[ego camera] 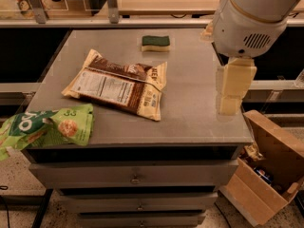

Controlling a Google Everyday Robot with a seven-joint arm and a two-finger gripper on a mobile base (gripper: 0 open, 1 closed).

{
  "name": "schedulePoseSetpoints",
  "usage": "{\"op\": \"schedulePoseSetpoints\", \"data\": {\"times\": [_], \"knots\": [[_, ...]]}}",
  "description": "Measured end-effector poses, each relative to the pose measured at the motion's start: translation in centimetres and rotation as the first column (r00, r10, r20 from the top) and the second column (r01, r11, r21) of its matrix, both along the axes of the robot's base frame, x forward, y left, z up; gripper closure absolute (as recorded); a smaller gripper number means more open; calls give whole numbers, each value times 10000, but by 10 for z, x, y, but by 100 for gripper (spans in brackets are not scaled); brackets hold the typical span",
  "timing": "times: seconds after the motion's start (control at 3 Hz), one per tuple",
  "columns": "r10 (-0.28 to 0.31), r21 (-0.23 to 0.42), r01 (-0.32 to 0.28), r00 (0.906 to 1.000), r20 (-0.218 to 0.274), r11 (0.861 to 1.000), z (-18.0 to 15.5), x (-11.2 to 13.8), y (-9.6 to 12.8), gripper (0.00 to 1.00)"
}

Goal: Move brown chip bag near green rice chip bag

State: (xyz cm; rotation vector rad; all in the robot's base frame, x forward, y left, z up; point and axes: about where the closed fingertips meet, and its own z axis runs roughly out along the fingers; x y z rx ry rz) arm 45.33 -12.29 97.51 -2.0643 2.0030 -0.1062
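Observation:
The brown chip bag [118,85] lies flat in the middle of the grey tabletop [190,108], with its white nutrition label panel facing up. The green rice chip bag [50,126] lies at the front left corner, with its left end hanging over the table edge. A short gap of bare table separates the two bags. My gripper [231,95] hangs from the white arm above the right side of the table, well to the right of the brown bag, and holds nothing.
A green-and-yellow sponge [155,42] lies at the back of the table. An open cardboard box [268,172] stands on the floor at the right. Drawers [135,177] run below the front edge. A shelf rail [109,20] runs behind the table.

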Motion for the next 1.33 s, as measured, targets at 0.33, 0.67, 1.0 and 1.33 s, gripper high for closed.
{"op": "schedulePoseSetpoints", "data": {"times": [0.33,0.67,1.0,1.33], "knots": [[0,1,0,10000,1,10000,0,0,0,0],[41,-31,-40,9987,517,10000,7,16,8,0],[213,-125,-199,9921,1238,9997,15,49,19,0],[493,-110,-481,9868,1543,9988,10,86,38,0]]}}
